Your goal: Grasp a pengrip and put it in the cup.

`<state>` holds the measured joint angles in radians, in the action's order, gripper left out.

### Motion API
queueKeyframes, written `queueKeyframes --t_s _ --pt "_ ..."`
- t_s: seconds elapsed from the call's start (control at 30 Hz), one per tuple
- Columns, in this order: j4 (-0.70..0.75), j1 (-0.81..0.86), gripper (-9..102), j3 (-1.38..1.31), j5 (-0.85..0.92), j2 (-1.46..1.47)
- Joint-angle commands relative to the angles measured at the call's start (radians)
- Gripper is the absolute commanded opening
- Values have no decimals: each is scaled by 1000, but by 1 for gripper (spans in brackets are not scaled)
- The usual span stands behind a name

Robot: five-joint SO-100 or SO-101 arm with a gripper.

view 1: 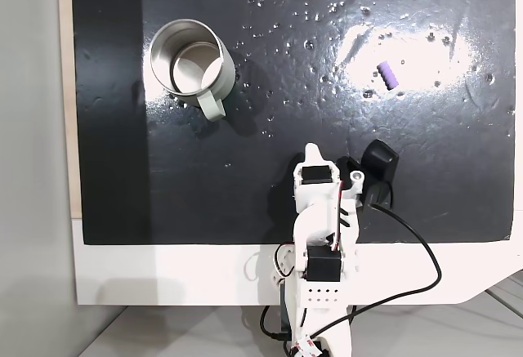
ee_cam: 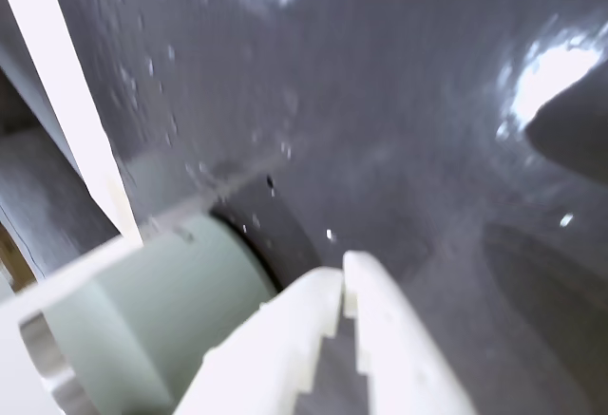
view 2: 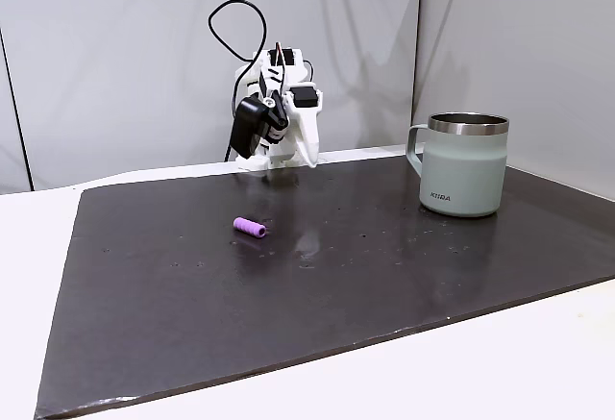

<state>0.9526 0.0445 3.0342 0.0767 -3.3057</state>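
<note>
- Purple little pengrip (view 1: 388,74) is lying on its side on the dark mat (view 1: 270,202), out in the open, in the bright glare patch toward the right in a fixed view from above. Nothing's touching it.
- From the low fixed view it's (view 2: 250,227) left of centre, well apart from the folded-up arm (view 2: 274,112) at the mat's far edge.
- Pincer (ee_cam: 344,265) is nowhere near it. In the wrist view the two white fingers (ee_cam: 275,339) sit tip to tip, basically closed on nothing.
- Cup (view 1: 189,56) stands upright toward the other side of the mat, handle (view 1: 212,104) pointing at the arm's side, well away from the pengrip. Wrist view catches its pale green wall (ee_cam: 152,311) just left of the fingers.
</note>
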Motion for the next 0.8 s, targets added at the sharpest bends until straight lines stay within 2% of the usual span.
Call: queueKeyframes --t_s 0.0,0.17,0.57,0.77 --pt "-15 40 0 -109 29 0" --pt "-114 67 0 -196 17 206" --pt "-272 35 0 -618 -109 865" --pt "-275 83 1 -881 -195 1210"
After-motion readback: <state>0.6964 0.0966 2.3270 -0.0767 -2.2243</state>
